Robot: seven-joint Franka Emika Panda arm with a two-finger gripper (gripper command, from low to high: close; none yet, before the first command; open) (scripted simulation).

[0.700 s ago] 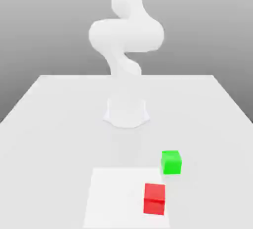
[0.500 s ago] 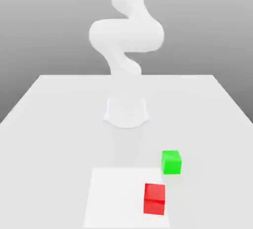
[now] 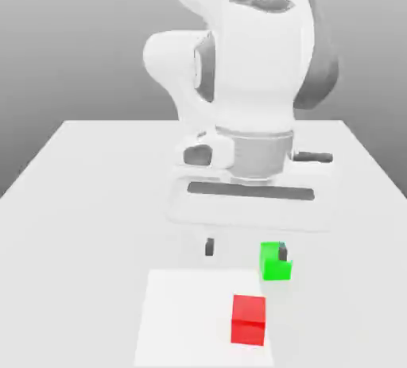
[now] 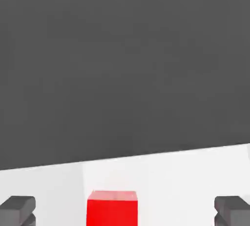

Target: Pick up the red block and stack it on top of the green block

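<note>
Early in the task, by the look of it: nothing grasped, nothing stacked. Gripper (image 3: 245, 249) spread wide and empty, hanging fingers-down over the table (image 3: 87, 191), dark fingertips (image 3: 209, 246) clear of both cubes. Red block (image 3: 248, 319) resting on the table on a paler square patch (image 3: 183, 319), nearer the camera than the gripper in the exterior view; in the hand view, red block (image 4: 112, 208) centred between the two grey fingers (image 4: 18, 208), apart from both. Green block (image 3: 274, 261) just beside the gripper, partly behind one fingertip in the exterior view; contact impossible to tell. Still to do, judging from this: lowering around the red block, closing, lifting, carrying across, setting down on green.

Both blocks plain cubes, smooth, unmarked, matching in size, flat faces and crisp edges, likely easy for flat pads. Table matte white, featureless. Arm glossy white, rounded.
</note>
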